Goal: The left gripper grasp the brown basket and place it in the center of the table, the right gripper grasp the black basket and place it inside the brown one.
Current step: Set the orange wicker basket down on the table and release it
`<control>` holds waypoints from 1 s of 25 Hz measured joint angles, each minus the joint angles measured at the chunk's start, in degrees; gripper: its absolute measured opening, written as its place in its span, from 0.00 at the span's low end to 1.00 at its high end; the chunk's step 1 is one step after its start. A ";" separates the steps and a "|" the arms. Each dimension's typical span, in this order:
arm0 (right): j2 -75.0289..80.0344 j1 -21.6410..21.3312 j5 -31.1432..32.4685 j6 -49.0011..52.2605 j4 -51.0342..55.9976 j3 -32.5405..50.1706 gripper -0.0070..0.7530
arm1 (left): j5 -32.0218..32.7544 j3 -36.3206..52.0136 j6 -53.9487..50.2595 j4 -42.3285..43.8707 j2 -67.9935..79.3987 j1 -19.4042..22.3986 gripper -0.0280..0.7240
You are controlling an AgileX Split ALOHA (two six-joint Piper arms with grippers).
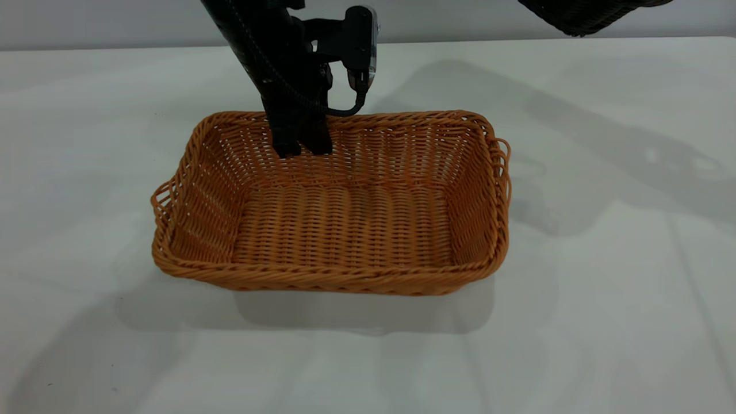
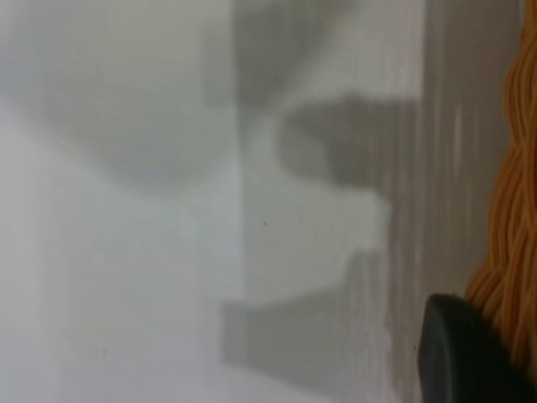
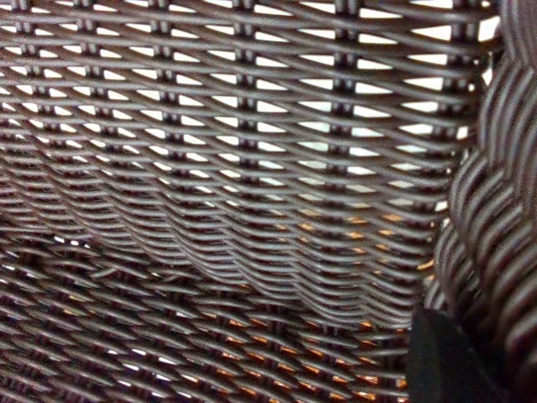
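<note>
In the exterior view the brown basket sits flat on the white table, roughly at the middle of the picture, its long sides running from 9 to 3 o'clock and a small loop handle at each short end. The left tool comes down from 12 o'clock over the basket's far long rim, its dark fingers closed over that braided rim, one tip inside the wall. At about 1 o'clock, right at the upper edge, a corner of the black basket hangs in the air well clear of the table; the right tool itself is outside this picture. The left wrist view shows a dark fingertip touching the orange braided rim, with shadowed table beyond. The right wrist view is filled with the black basket's dark weave; a dark fingertip lies against its thick braided rim, gripping it, and orange shows through gaps in the weave.
</note>
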 joint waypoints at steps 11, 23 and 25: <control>0.00 0.00 0.40 0.05 -0.07 -0.77 0.12 | -0.99 0.00 -5.71 -0.52 0.49 0.04 0.31; 0.00 -0.97 0.70 0.05 0.03 -0.83 0.12 | 4.71 0.00 -6.89 -1.08 -7.40 0.04 0.65; 0.00 -1.76 0.70 0.05 0.03 -0.83 0.12 | 10.44 0.00 -7.02 -1.02 -11.57 0.04 0.65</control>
